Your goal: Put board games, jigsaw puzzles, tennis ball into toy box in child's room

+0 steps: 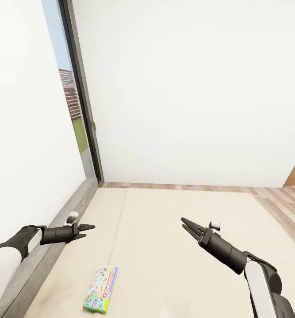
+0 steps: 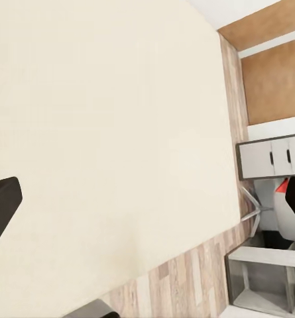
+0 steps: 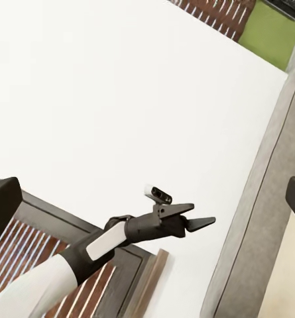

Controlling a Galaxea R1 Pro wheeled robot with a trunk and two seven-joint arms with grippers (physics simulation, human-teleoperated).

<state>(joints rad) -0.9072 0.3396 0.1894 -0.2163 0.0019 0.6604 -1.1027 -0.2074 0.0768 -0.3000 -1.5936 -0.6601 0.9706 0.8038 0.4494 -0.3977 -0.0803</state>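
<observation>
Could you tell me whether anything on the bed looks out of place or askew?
Nothing looks damaged or spilled. One board game lies flat on the bed, near its window-side edge. Both grippers, left and right, hover empty above the bed.

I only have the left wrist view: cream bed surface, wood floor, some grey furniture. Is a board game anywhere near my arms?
Observer: Yes. In the head view a flat colourful green-edged board game box lies on the cream bed, nearer the left gripper than the right.
Operator: Is the left gripper holding anything?
Observer: No. The right wrist view shows the left gripper with its fingers slightly apart and nothing between them.
Operator: And the right gripper?
Observer: The head view shows the right gripper hovering above the bed, wide open, also empty.
</observation>
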